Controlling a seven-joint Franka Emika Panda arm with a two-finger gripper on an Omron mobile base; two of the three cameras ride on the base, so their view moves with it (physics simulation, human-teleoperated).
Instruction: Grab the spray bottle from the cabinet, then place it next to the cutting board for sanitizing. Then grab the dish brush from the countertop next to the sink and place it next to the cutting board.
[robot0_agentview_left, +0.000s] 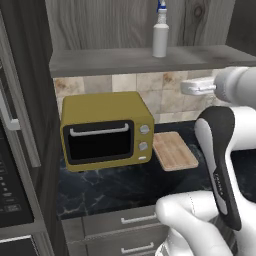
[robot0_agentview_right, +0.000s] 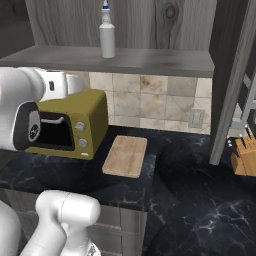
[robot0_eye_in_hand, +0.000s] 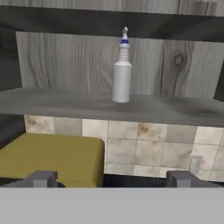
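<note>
With its jaws spread wide and empty, the gripper (robot0_eye_in_hand: 113, 178) sits below the small off-white cylindrical spray bottle (robot0_eye_in_hand: 122, 74) upright on the grey wood-grain cabinet's shelf board (robot0_eye_in_hand: 65, 103), so a careless reach risks toppling it

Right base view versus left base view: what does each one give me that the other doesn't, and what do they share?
Right base view alone: a wooden knife block at the far right, and a wall outlet on the tiles. Left base view alone: the dark cabinet with the built-in microwave at left, and the drawer fronts below the countertop. Both share the spray bottle upright on the cabinet shelf, the yellow toaster oven, and the cutting board beside it.
</note>
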